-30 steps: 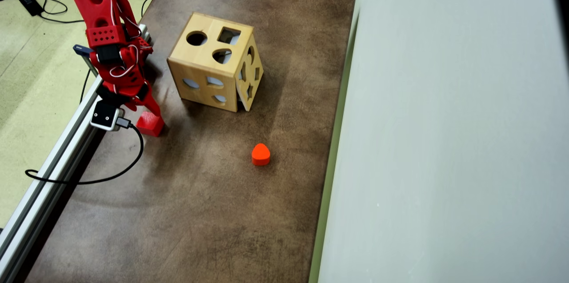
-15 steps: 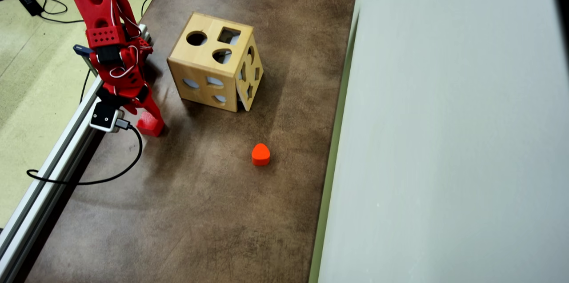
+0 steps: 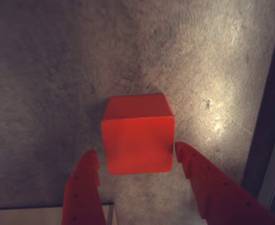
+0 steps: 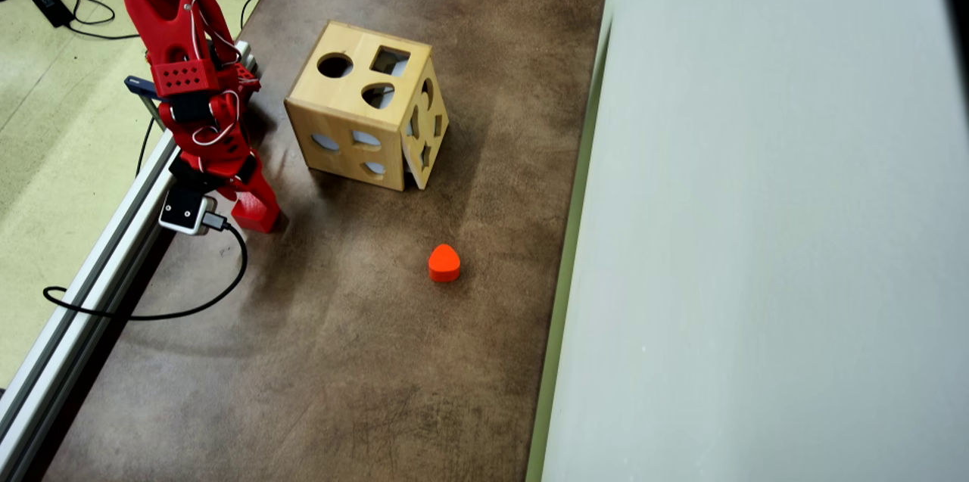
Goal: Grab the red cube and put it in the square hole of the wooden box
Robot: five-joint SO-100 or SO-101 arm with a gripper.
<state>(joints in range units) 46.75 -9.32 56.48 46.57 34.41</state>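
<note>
Lowered since before, claw (image 3: 136, 153) part open astride glossy, sharp-edged red cube (image 3: 137, 133).

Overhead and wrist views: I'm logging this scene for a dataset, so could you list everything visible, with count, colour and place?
Red cube: one, red, on the table near its left edge in the overhead view, between the fingers.
Wooden box: one, pale wood, upper middle of the table.
Square hole: one, dark, box top, right of the round hole.
Heart-like block: one, orange-red, below the box.
Table: one, mottled brown.
Cable: one, black, from the wrist camera.
End effector: one, red, open, straddling the cube.
</note>
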